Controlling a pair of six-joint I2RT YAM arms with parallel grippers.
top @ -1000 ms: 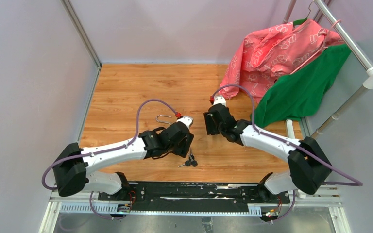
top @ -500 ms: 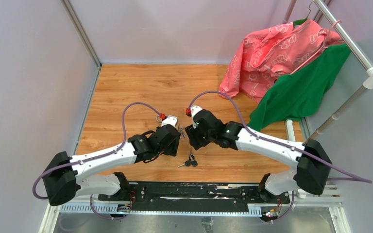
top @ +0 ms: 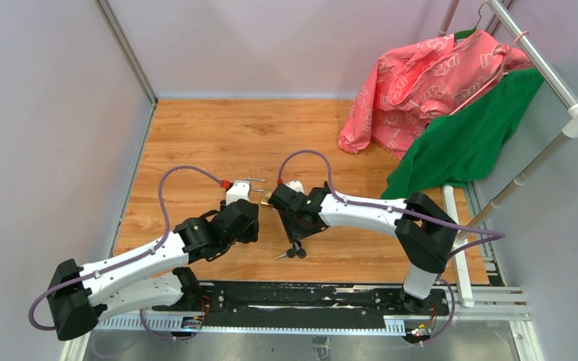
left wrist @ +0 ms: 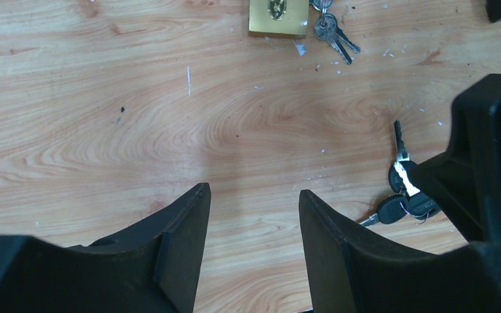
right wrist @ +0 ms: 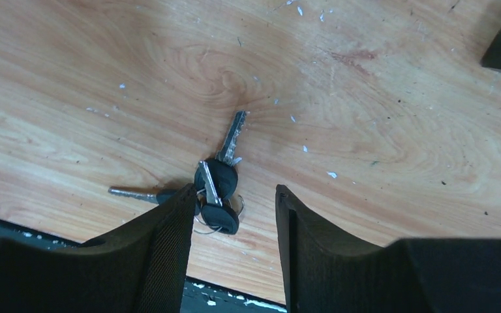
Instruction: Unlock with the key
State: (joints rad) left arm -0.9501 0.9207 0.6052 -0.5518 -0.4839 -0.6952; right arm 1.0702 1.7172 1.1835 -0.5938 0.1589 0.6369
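Note:
A brass padlock (left wrist: 277, 16) lies flat on the wooden table, with silver keys (left wrist: 331, 36) beside it; in the top view its brass body (top: 268, 199) and shackle (top: 252, 180) show between the two wrists. A bunch of black-headed keys (right wrist: 218, 192) lies near the table's front edge (top: 293, 252). My right gripper (right wrist: 233, 195) hovers open just over this bunch, which lies by its left fingertip (right wrist: 184, 199). My left gripper (left wrist: 251, 195) is open over bare wood, with the padlock ahead of it and the black-headed keys (left wrist: 404, 189) to its right. Nothing is held.
A pink garment (top: 429, 79) and a green garment (top: 466, 139) hang from a white rack (top: 564, 90) at the back right and drape onto the table. Grey walls close in the left and back sides. The black base rail (top: 293, 297) runs along the near edge.
Both arms have swung to the left. My right gripper came from the table's middle down over the black-headed keys and its jaws narrowed. My left gripper drew back to the left and narrowed a little.

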